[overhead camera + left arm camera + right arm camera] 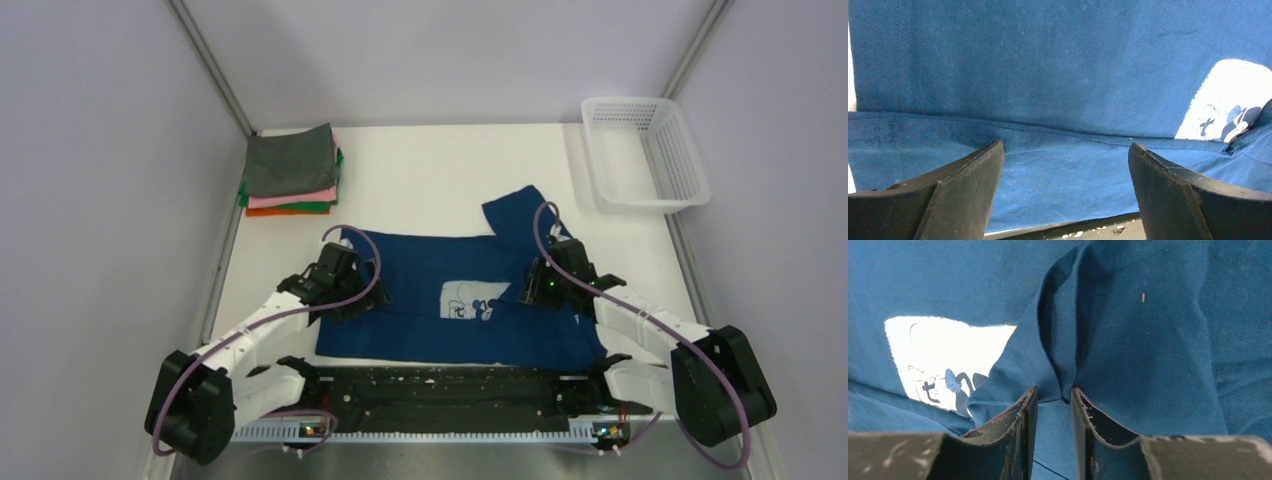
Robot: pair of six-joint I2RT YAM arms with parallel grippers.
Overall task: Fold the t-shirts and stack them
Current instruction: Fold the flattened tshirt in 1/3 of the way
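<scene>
The navy t-shirt (420, 275) lies spread on the table with its white chest print (470, 298) facing up and one sleeve (515, 210) sticking out at the back right. My left gripper (350, 292) hovers over its left part, open and empty, with flat blue cloth (1063, 75) between the jaws. My right gripper (538, 285) is at the shirt's right part, its jaws nearly together on a raised fold of blue cloth (1060, 355) beside the print (938, 350). Folded grey, pink, green and orange tees (290, 170) are stacked at the back left.
A white mesh basket (645, 152) stands at the back right corner. Grey walls close in the table on the left, back and right. A black rail (440, 385) runs along the near edge, touching the shirt's hem.
</scene>
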